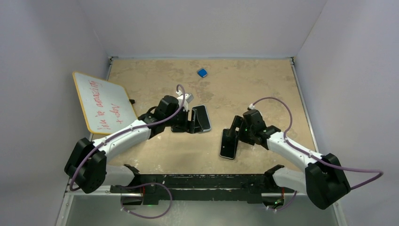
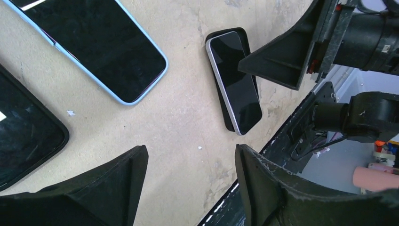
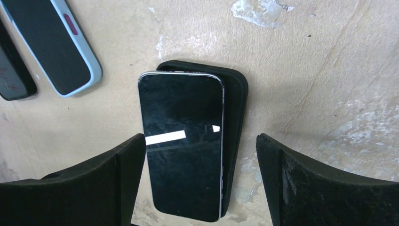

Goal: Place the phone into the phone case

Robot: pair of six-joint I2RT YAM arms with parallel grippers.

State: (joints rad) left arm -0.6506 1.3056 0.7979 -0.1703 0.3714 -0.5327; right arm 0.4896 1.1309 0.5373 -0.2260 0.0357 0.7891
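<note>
The tabletop (image 1: 254, 89) is tan and has marks on it. A whiteboard (image 1: 103, 107) with red writing lies at its left edge.

My left claw (image 1: 190, 120) hangs near the middle of the tabletop. Its jaws are spread, and from the left wrist I see only bare tabletop between them. A blue-edged phone (image 2: 99, 47) and a dark phone (image 2: 23, 132) lie side by side just beyond it.

My right claw (image 1: 233, 134) is over on the right side, well apart from the left one. Its jaws are spread wide too and pinch nothing. One finger (image 3: 94, 188) is close by the left edge of the phone (image 3: 181, 141). The other finger (image 3: 320, 188) stands off from the case (image 3: 235, 108), with a gap between them.

The phone lies flat, screen up, on top of the black case. It is not sitting in it. It is pushed to one side, so the case sticks out along one long side and at the far end.

A small blue thing (image 1: 202, 72) sits alone near the back wall.
</note>
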